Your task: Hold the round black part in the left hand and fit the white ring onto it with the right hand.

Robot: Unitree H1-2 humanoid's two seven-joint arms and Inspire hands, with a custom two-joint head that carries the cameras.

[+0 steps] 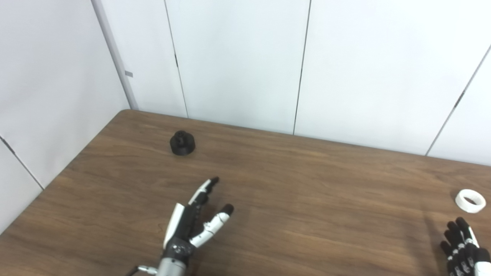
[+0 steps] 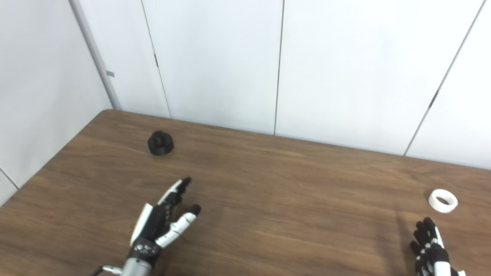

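The round black part sits on the wooden table toward its far left corner. My left hand hovers over the table nearer to me than the part, open, fingers stretched toward it with a clear gap between them. The white ring lies flat near the table's right side. My right hand shows at the bottom right corner, just short of the ring, fingers apart and pointing up toward it, holding nothing. Part of this hand is cut off by the picture's edge.
White wall panels stand close behind the table's far edge and along its left side. The table's rounded far left corner lies just beyond the black part.
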